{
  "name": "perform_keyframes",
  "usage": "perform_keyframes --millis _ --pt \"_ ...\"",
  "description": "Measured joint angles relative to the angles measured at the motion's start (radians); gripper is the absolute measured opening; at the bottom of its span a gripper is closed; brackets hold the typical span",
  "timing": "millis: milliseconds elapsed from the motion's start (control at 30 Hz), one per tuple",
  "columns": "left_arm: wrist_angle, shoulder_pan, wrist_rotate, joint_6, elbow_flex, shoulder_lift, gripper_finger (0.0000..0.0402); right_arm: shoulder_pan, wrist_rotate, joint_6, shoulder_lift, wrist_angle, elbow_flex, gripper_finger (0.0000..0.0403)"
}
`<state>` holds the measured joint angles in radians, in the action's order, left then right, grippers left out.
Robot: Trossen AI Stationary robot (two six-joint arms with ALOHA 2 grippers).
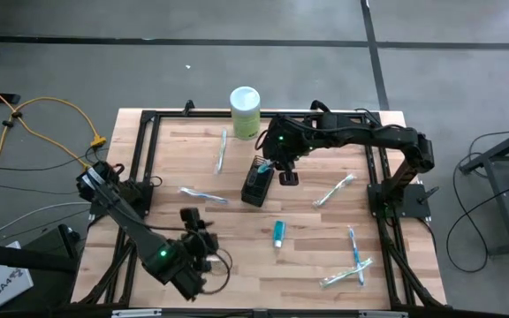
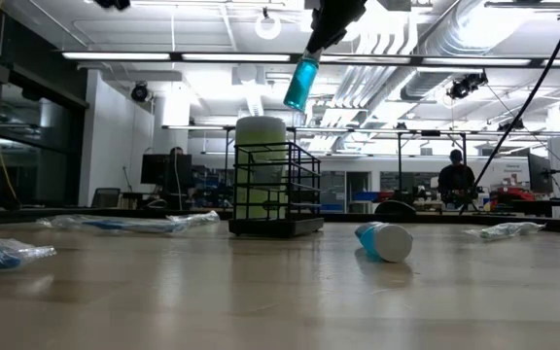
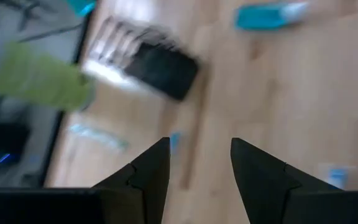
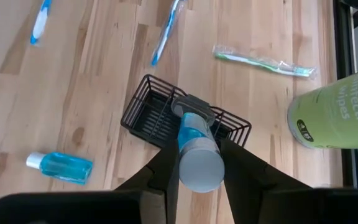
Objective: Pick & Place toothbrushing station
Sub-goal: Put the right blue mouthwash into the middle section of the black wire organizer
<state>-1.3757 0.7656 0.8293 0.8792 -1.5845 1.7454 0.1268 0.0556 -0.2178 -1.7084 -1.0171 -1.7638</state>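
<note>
The black wire-mesh holder [image 1: 256, 184] stands mid-table, also seen low [image 2: 275, 190] and from the right wrist [image 4: 146, 111]. My right gripper [image 1: 282, 171] hovers just above it, shut on a teal white-capped tube [image 4: 194, 152] that hangs tilted over the holder [image 2: 301, 82]. A second teal tube [image 1: 278, 233] lies on the wood nearer the front [image 2: 384, 241]. Wrapped white-and-blue toothbrushes [image 1: 221, 152] [image 1: 334, 190] [image 1: 354, 249] lie scattered around. My left gripper [image 1: 193, 223] sits at the front left, open, with nothing between its fingers [image 3: 157, 165].
A pale green canister [image 1: 245, 110] with a white lid stands at the table's back edge, just behind the holder [image 4: 337, 109]. A black frame [image 1: 140, 150] rims the table. People sit at desks in the room beyond [image 2: 455, 175].
</note>
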Motion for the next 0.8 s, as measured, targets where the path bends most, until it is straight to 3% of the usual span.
perform_keyframes --millis 200,800 --pt "-0.201 -0.037 0.010 0.190 0.001 0.000 0.0160 0.000 0.001 0.020 -0.004 0.005 0.000 0.0088" --pt "-0.196 -0.089 0.011 0.111 0.041 -0.004 0.0160 0.018 -0.011 0.004 -0.093 -0.022 0.002 0.0088"
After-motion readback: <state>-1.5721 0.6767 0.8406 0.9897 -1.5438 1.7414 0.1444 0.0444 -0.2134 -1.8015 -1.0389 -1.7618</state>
